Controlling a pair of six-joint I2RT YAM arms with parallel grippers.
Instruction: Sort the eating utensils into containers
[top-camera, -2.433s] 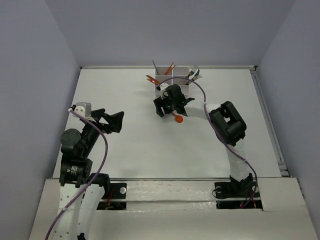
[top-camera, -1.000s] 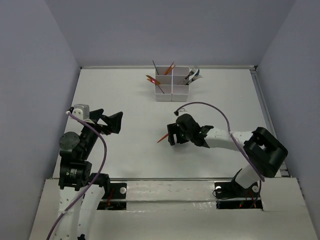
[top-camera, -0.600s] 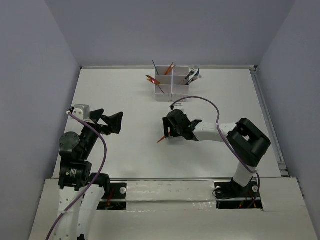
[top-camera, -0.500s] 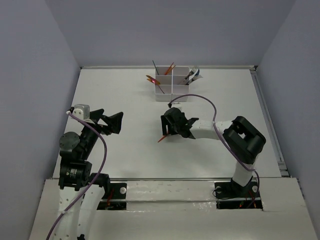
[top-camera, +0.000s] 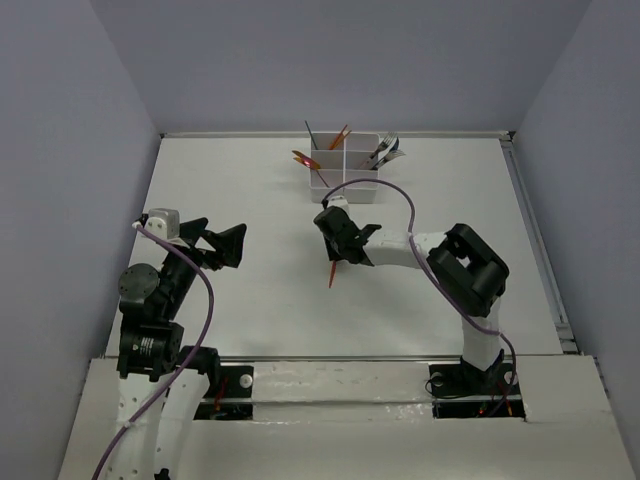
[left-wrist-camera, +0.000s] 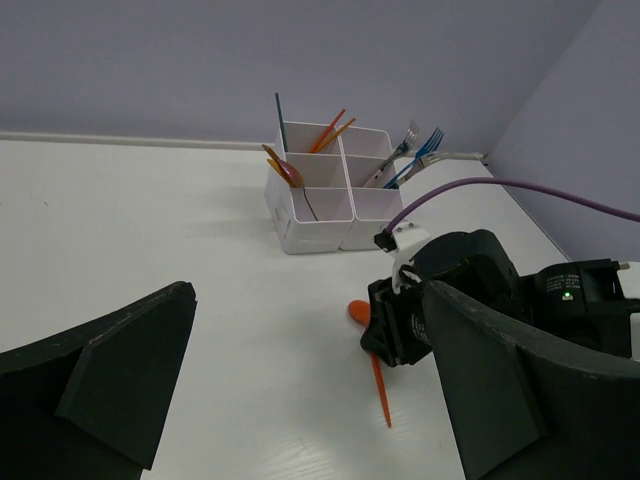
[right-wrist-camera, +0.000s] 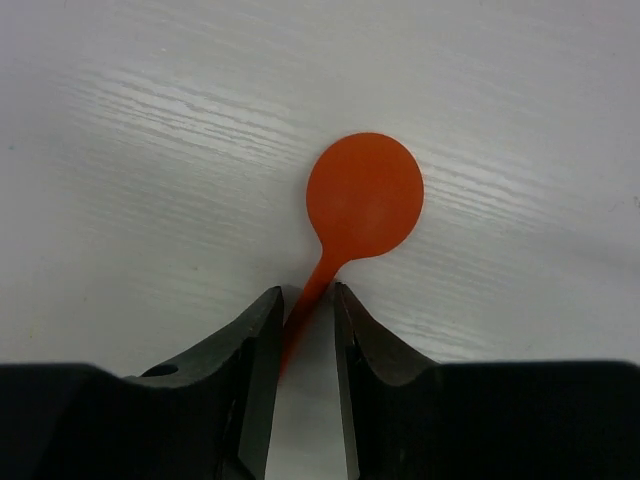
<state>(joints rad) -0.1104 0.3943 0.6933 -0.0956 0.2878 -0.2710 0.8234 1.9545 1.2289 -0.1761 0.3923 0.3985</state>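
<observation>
Right gripper (top-camera: 338, 236) is clamped on the orange spoon (top-camera: 332, 274), from above, mid-table and a little short of the containers (top-camera: 345, 165). A second ago it was further back and to the right with the handle slanting left; now it has come up toward the block and the handle points straight back at the bases. I read that as the spoon on its way back for a second try at a compartment. The left gripper (top-camera: 228, 243) is parked well off to the left, and the table (top-camera: 250, 180) between spoon and block shows nothing in the way.

From the left wrist, that gripper's jaws stand wide apart, holding nothing. The spoon's bowl sticks out beside the right gripper, just above the tabletop. Only the near right compartment looks free — the back ones bristle with sticks and forks, and the wall stands close behind.

On the right wrist, both fingers (right-wrist-camera: 250, 330) pinch the thin neck just below the round bowl — a narrow hold, so the spoon could pivot as I tip it upright.
</observation>
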